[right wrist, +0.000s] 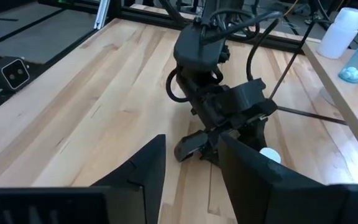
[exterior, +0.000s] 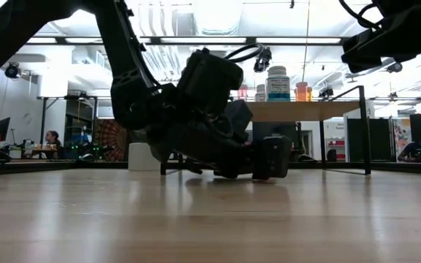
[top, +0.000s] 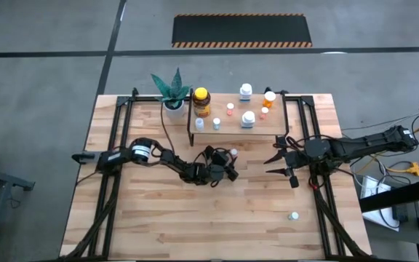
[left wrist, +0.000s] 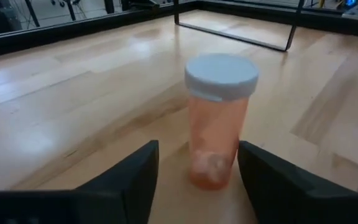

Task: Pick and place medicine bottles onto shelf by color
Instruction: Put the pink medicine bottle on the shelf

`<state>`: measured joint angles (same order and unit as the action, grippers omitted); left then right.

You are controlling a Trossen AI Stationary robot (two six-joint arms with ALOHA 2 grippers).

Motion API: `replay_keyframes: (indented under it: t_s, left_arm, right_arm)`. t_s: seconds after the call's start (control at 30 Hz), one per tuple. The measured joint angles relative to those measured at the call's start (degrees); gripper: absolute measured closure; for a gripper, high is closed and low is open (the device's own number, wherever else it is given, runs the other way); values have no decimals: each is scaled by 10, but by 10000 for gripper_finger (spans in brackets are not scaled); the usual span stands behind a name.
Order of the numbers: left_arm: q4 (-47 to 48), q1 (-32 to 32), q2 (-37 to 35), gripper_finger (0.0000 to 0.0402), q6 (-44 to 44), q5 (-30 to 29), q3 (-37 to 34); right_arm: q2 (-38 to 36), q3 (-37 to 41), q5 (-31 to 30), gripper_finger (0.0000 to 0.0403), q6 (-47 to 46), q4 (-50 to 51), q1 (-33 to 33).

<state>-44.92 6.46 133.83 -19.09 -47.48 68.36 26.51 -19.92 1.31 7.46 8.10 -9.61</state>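
A small translucent orange bottle with a white cap [left wrist: 219, 118] stands upright on the tabletop in front of the shelf; it also shows in the high view [top: 233, 153]. My left gripper [left wrist: 197, 180] is low at the table, open, one finger on each side of the bottle. My right gripper [top: 281, 161] is open and empty, above the table near the shelf's right legs. The shelf [top: 228, 132] holds an amber bottle with a yellow cap [top: 201, 102] and several small bottles. My left gripper comes at the bottle level, from the table's left, its fingers beside the bottle's lower body. One finger [left wrist: 272, 180] stands right at the bottle's side [left wrist: 235, 149]; whether it touches, I cannot tell. The bottle stands on its base on the table.
A potted green plant [top: 172, 91] stands at the shelf's left end. One small white-capped bottle [top: 294, 215] stands alone at the table's near right. The shelf's thin black legs [exterior: 362, 131] stand just behind the left gripper. People sit in the room behind.
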Motion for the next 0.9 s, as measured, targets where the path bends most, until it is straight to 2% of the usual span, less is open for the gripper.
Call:
replay_keyframes:
  t_s: [0.33, 0.43, 0.67, 0.9]
  left_arm:
    - [-1, 0, 1, 312, 0, 5, -2]
    - [-1, 0, 1, 332, 1, 6, -2]
    - [0, 6, -7, 316, 44, 7, -3]
    - [-1, 47, -43, 314, 118, 8, -3]
  right_arm:
    - [7, 0, 0, 270, 2, -1, 0]
    - [7, 0, 0, 268, 2, -1, 0]
    - [7, 0, -2, 261, 4, -14, 0]
    - [68, 0, -68, 231, -98, -43, 0]
